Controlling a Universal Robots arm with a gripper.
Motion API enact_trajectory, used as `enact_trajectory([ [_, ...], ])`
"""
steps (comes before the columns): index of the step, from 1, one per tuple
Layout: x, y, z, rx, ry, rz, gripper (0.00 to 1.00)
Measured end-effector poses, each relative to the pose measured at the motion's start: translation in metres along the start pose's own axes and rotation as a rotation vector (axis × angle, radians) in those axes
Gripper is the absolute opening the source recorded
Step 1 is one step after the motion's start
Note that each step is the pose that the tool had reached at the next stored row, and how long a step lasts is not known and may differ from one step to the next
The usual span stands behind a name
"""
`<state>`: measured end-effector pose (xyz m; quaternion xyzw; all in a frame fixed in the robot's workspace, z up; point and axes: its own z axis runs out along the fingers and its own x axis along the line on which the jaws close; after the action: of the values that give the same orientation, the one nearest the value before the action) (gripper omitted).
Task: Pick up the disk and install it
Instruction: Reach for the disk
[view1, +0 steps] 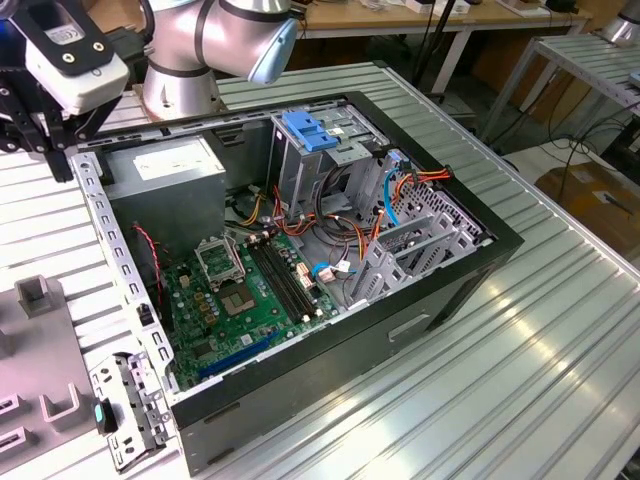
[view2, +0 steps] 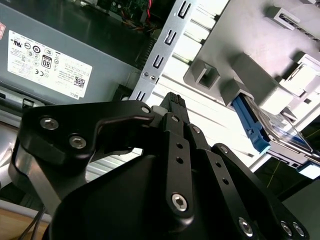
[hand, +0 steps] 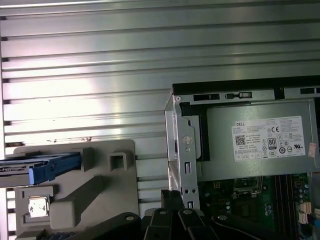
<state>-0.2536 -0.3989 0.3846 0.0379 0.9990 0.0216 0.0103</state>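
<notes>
The gripper (view2: 172, 100) is clenched, its black fingers pressed together with nothing between them. It hangs over the ribbed aluminium table (hand: 100, 60) just outside the computer case (view1: 470, 270), by the case corner that holds the grey power supply (hand: 255, 140).

The disk (hand: 47, 167) is not in the case. It lies on a grey fixture plate (hand: 100, 190) that sits on the table beside the case, on the power-supply side. One bright blue carrier rail of the disk faces the camera in both wrist views. The gripper is between the case and the disk and touches neither.

In the exterior view the case lies open on its side. The green motherboard (view1: 250, 290) fills its floor, and a tall grey drive cage (view1: 300, 180) with a broad blue latch plate (view1: 308, 130) stands in the case beyond the power supply. The silver arm (view1: 215, 40) stands on the table behind the case, towards the exterior view's left.
</notes>
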Motion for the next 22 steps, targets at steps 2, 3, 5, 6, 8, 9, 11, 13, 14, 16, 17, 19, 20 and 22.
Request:
enact_trajectory([
  [2,0.0019,-0.0002,0.0001,0.0,0.0002,0.0,0.11],
  [3,0.003,-0.0002,0.0002,0.0,0.0002,0.0,0.11],
  [5,0.0055,-0.0005,0.0004,0.0,0.0004,0.0,0.11],
  [6,0.0067,-0.0005,0.0005,0.0001,0.0005,0.0,0.11],
  [8,0.009,-0.0007,0.0007,0.0,0.0006,0.0,0.11],
  [9,0.01,-0.0008,0.0007,0.0,0.0007,0.0,0.11],
  [11,0.0122,-0.001,0.0009,0.0,0.0008,0.0,0.11],
  [13,0.0142,-0.0011,0.001,0.0001,0.0009,0.0,0.11],
  [14,0.0153,-0.0012,0.0011,0.0,0.0009,0.0,0.11],
  [16,0.0172,-0.0014,0.0012,0.0001,0.001,0.0,0.11],
  [17,0.0183,-0.0015,0.0013,0.0001,0.0011,0.0,0.11],
  [19,0.0205,-0.0016,0.0014,0.0001,0.0012,0.0,0.11],
  [20,0.0215,-0.0017,0.0014,0.0001,0.0012,0.0,0.11],
  [22,0.0236,-0.0019,0.0015,0.0001,0.0013,0.0,0.11],
])
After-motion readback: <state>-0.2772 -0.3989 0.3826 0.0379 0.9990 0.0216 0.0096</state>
